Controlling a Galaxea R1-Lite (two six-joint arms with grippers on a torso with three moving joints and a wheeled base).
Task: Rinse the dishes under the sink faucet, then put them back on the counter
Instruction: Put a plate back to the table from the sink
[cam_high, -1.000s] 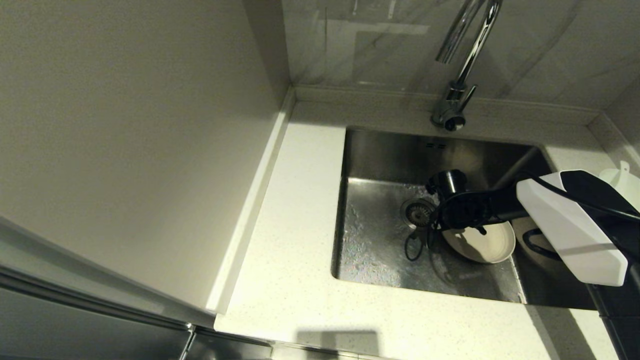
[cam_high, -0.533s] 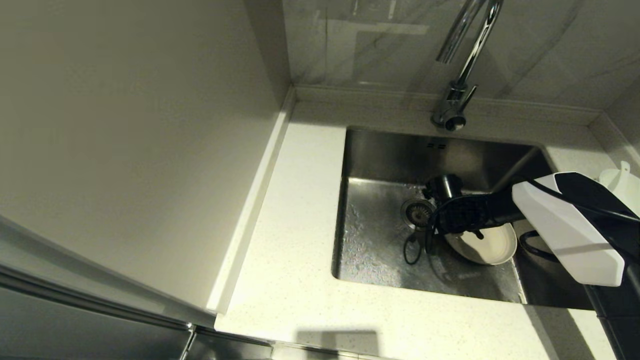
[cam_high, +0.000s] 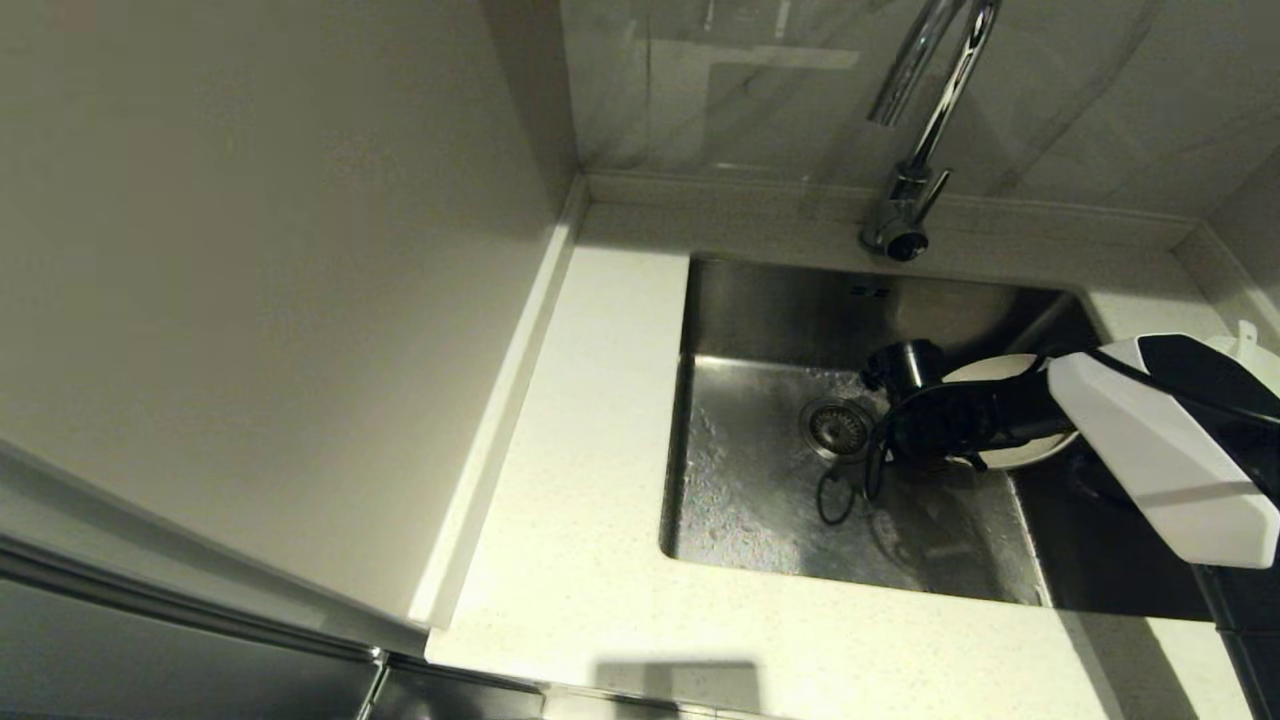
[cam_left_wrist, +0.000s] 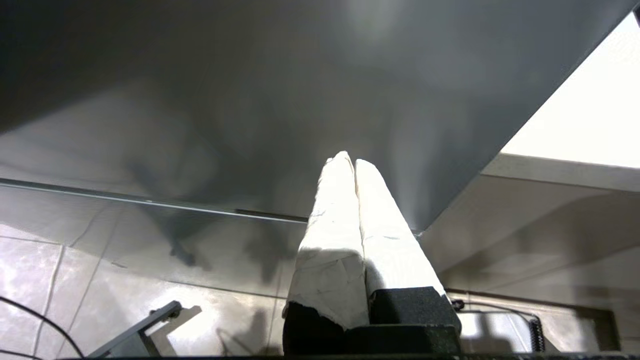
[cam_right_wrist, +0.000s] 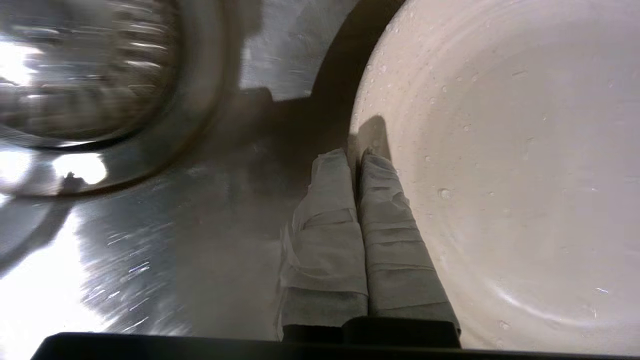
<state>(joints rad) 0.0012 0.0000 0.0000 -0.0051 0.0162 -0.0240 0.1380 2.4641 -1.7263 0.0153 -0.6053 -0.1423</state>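
Plate: round cream shallow plate (cam_right_wrist: 500, 165) sits pinched at its edge by the right gripper (cam_right_wrist: 356, 155). One taped finger (cam_right_wrist: 327, 210) is outside the rim and the other is on the inside face. The plate spreads away from the tips, lifted and tipped up over the sink floor.

Right fingers: shut tight on the plate's thin rim, with almost no gap between them. I think a rim pinch is used because the plate is too wide to hold any other way.

Why it is tipped: I think water can run off it, and it can be carried under the tap.

Plate feel: smooth, hard and shiny, with small water drops on it. It looks slippery, so it could slide out of the fingers.

Sink: square deep steel sink (cam_high: 760, 500) lies under the fingers. Its floor is grey, scratched and wet.

Drain: round metal drain strainer (cam_high: 838, 427) is just beside the fingertips, on the side away from the plate.

Tap: tall shiny chrome curved faucet (cam_high: 915, 150) stands behind the sink, well past the fingertips. No water shows coming out.

Counter: pale speckled stone counter (cam_high: 580, 480) goes around the sink, flat and bare on this side.

Left gripper (cam_left_wrist: 353, 162): parked away from the sink, pointing at a grey panel. Its white wrapped fingers are pressed together and hold nothing.

Bowl and spoon: something white peeks out behind the right arm, but I cannot tell what it is.
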